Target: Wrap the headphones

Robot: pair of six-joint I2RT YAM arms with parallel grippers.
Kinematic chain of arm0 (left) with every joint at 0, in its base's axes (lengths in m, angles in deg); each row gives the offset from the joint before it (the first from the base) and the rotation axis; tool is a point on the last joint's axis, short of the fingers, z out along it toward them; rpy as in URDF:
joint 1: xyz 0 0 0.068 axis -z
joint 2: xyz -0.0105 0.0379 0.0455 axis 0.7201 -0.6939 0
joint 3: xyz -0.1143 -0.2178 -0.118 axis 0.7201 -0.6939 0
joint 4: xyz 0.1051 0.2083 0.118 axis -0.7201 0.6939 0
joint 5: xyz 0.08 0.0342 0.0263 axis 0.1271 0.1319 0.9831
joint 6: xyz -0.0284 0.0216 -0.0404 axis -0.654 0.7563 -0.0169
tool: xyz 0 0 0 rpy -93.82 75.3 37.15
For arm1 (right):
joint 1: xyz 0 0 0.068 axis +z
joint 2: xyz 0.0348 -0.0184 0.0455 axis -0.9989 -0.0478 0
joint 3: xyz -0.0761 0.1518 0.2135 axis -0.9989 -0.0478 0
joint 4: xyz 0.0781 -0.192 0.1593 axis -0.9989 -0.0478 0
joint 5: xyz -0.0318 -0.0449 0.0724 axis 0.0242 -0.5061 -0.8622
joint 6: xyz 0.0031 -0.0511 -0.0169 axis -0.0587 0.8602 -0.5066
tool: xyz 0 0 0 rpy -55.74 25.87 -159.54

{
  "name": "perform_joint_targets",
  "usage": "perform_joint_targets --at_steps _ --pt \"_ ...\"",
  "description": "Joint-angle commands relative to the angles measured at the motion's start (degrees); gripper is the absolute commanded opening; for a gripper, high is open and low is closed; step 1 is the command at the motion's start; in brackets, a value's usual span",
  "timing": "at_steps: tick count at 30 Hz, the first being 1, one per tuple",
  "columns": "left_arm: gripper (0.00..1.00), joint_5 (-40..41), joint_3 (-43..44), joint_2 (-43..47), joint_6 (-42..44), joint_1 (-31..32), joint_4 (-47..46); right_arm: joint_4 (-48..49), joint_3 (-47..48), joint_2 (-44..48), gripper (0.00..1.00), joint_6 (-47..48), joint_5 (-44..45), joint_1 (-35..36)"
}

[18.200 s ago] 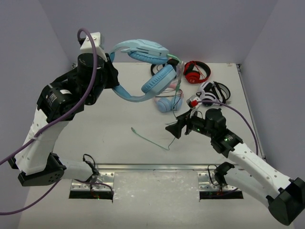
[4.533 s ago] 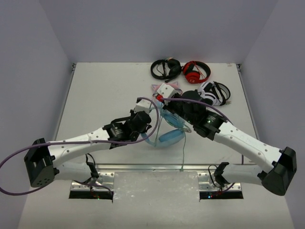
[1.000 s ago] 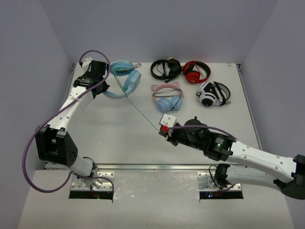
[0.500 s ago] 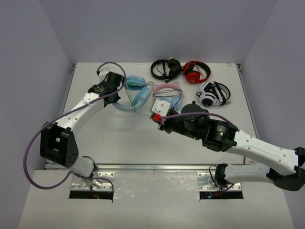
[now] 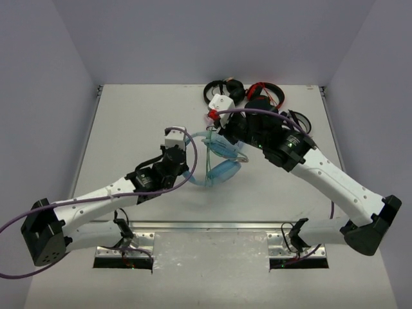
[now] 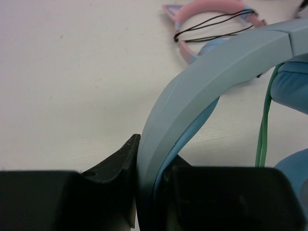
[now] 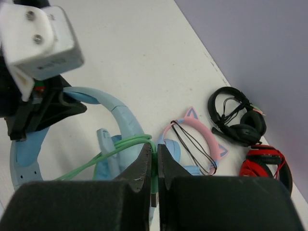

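Pale lavender walls (image 5: pixel 193 38) close in a white tabletop (image 5: pixel 129 129) on three sides. The light-blue headphones (image 5: pixel 223 172) sit over the middle of the tabletop, between the two arms, with their blue ear cushions turned toward the right. It is not clear whether they rest on the surface or are held just above it.

The left gripper (image 6: pixel 153 161) reaches in from the near left and is clamped on the wide headband (image 6: pixel 216 67), one black finger pressed against each face of the band. The thin pale-green cable (image 6: pixel 263 130) runs down just to the right of the band in the left wrist view.

The right gripper (image 7: pixel 154 155) comes in from the near right, above the headphones. Its fingers are pinched together on the green cable, which loops out to the left of them and across the light-blue frame.

Just beyond the headphones lie the pink-and-blue cat-ear headphones (image 7: pixel 192 139). Farther back, near the far wall, are black headphones (image 5: pixel 222 90) and, beside them, red headphones (image 5: pixel 269 91). White-and-black headphones (image 5: pixel 300 122) lie at the far right, mostly hidden by the right arm.
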Motion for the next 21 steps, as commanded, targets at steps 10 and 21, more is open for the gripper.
perform_joint_targets --at_steps 10,21 --pt "0.0 -10.5 -1.71 1.06 8.08 3.74 -13.01 7.33 0.77 0.75 0.01 0.75 -11.25 -7.22" --pt "0.0 -11.56 5.06 -2.21 7.82 7.69 -3.95 5.75 3.4 -3.91 0.01 -0.04 -8.54 -10.63"
